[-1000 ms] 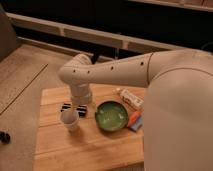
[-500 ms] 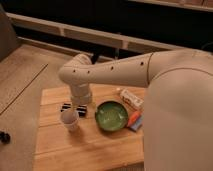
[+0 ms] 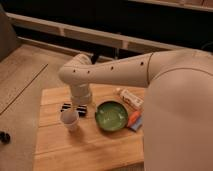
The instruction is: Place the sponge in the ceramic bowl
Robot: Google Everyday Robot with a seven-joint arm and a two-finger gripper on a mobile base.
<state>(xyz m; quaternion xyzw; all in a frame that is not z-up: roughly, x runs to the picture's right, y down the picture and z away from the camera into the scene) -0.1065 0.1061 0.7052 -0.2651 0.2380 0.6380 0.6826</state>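
The light-blue sponge (image 3: 138, 125) lies on the wooden table right of the green ceramic bowl (image 3: 111, 116), partly tucked under an orange carrot-like object (image 3: 134, 118). My gripper (image 3: 74, 108) hangs from the wrist at the table's left part, well left of the bowl and far from the sponge. Its two pale fingers (image 3: 65, 106) stand apart, open, with nothing seen held. A small white cup (image 3: 70, 120) stands just in front of the gripper.
A white oblong packet (image 3: 131, 98) lies behind the bowl at the right. My large white arm (image 3: 165, 85) spans the right side and hides the table's right edge. The wooden table (image 3: 85, 147) has bare boards at the front. Floor lies to the left.
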